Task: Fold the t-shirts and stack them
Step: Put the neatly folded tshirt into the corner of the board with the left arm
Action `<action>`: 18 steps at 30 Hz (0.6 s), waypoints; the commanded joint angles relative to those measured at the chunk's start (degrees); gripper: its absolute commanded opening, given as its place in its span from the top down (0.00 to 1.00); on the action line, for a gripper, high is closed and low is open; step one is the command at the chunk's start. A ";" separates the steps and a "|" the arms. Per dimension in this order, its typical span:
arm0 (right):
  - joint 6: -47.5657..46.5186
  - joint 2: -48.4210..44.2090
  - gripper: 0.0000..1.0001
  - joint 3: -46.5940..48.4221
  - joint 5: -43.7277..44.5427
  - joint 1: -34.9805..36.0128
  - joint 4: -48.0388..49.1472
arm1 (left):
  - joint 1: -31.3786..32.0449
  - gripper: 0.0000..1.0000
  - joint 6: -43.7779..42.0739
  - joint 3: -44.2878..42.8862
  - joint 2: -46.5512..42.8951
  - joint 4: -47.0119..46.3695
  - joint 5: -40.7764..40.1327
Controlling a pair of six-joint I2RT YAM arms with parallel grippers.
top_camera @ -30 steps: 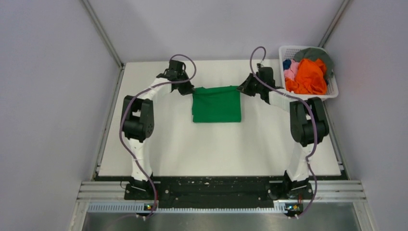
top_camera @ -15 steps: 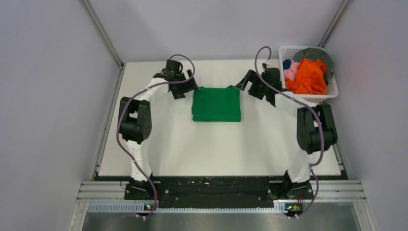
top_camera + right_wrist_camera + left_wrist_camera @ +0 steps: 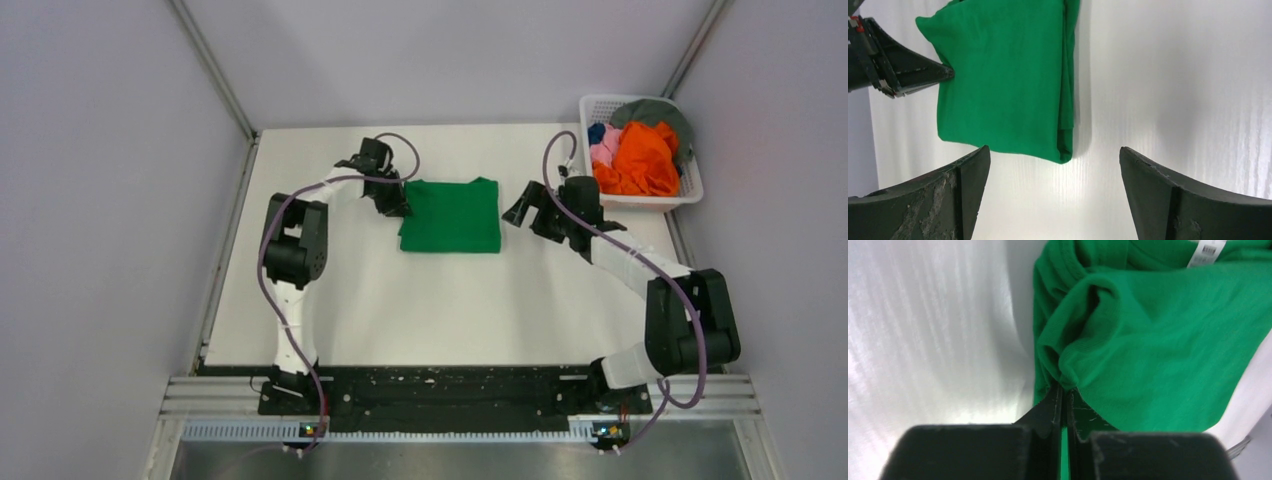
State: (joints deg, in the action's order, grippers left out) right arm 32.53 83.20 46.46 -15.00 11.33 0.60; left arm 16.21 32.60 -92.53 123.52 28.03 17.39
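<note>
While left gripper (image 3: 1064, 391) pinches green t-shirt (image 3: 452, 216), basket (image 3: 650, 202) far-right.

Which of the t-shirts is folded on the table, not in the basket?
The green t-shirt: it lies folded into a flat rectangle on the table. The orange shirt, pink shirt and grey shirt sit bunched in the white basket.

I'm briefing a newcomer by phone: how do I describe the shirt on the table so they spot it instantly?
On the white table, midway between the two arms, lies a folded green t-shirt. It alone is green and flat; the other shirts sit heaped in the basket.
</note>
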 commanded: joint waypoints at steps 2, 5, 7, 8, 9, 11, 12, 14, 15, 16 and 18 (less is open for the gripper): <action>-2.94 -5.74 0.01 -0.68 3.77 -0.27 -1.76 | 1.19 1.00 -1.80 -9.38 5.53 6.33 -6.68; -4.03 -7.14 0.01 -0.87 5.23 -0.34 -2.96 | 1.05 1.00 -4.26 -14.74 6.54 12.76 -19.48; -4.59 -8.02 0.01 -1.16 5.74 -0.32 -3.01 | 0.84 1.00 -5.53 -17.76 6.39 16.21 -27.99; -4.82 -8.42 0.01 -1.27 6.04 -0.27 -3.00 | 0.80 1.00 -6.60 -18.81 6.07 16.98 -32.83; -5.11 -8.72 0.01 -1.35 6.35 -0.31 -3.12 | 0.76 1.00 -7.77 -19.23 5.72 17.12 -38.03; -5.55 -9.33 0.01 -1.40 7.80 -0.33 -3.55 | 0.33 1.00 -10.84 -20.19 5.48 17.24 -46.62; -5.78 -9.51 0.01 -1.45 8.54 -0.31 -3.77 | -0.24 1.00 -12.22 -20.80 5.61 17.36 -49.63; -6.00 -10.07 0.01 -1.50 10.90 -0.28 -4.53 | -2.10 1.00 -14.15 -22.84 6.31 18.07 -52.26; -6.12 -10.44 0.01 -1.54 12.29 -0.27 -5.04 | -3.41 1.00 -14.48 -24.12 6.94 18.82 -52.95; -6.30 -10.76 0.01 -1.54 13.46 -0.29 -5.46 | -4.77 1.00 -14.61 -25.58 7.55 19.57 -53.35; -6.43 -11.30 0.01 -1.54 14.79 -0.27 -6.22 | -7.82 1.00 -15.35 -27.88 8.46 19.86 -53.33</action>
State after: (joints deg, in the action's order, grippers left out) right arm 27.73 74.81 44.97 -5.39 11.33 -4.29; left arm 14.44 21.06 -114.63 130.34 45.82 -26.44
